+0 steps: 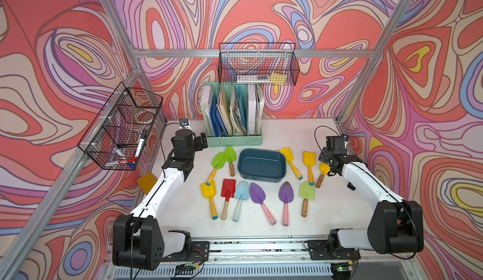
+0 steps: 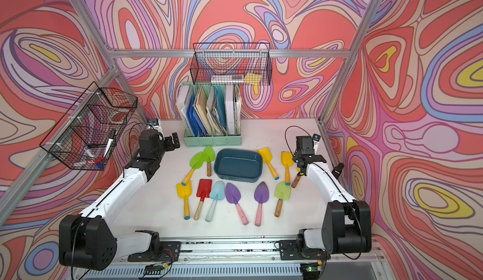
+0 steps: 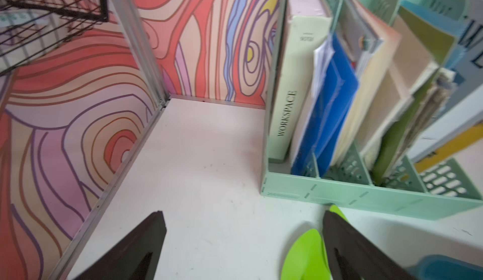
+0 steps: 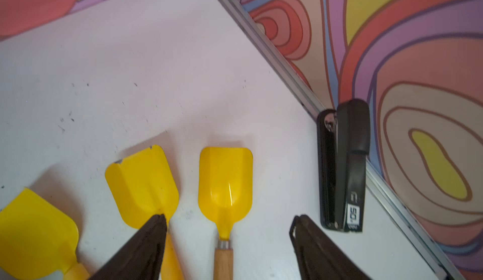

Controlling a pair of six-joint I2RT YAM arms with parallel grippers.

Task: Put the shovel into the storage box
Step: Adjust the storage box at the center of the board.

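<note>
In the right wrist view, the wooden-handled yellow shovel (image 4: 225,187) lay flat on the white table (image 4: 130,69) in the lower middle of the frame. The right gripper (image 4: 230,218) was spread wide, one jaw on either side of the shovel's neck and touching nothing. In a top view the same shovel (image 1: 324,169) sat at the right of the frame, partly under that gripper and apart from the storage box (image 1: 261,165), which stood empty at the centre of the table. The left gripper (image 3: 242,213) was also released and held nothing, low in its own frame beside a green shovel blade (image 3: 305,255).

The shovel looked light and stiff, a thin glossy scoop on a short round wooden handle. The scoop would probably be slippery and curved under the pads. The bare wood, just behind the metal collar, seemed the better place to grip because it offers some friction. Held that near the blade, it should hang nearly level. Two other yellow shovels (image 4: 142,184) lay close on the left of the frame, so a closing jaw could nudge the nearer one.

As for writing, a pale book spine (image 3: 287,114) in the mint-green file holder (image 3: 339,195) read "WORKSPACE", with smaller print above it too blurred to read. The black stapler (image 4: 345,166) at the right of the right wrist view carried a label showing "50".
</note>
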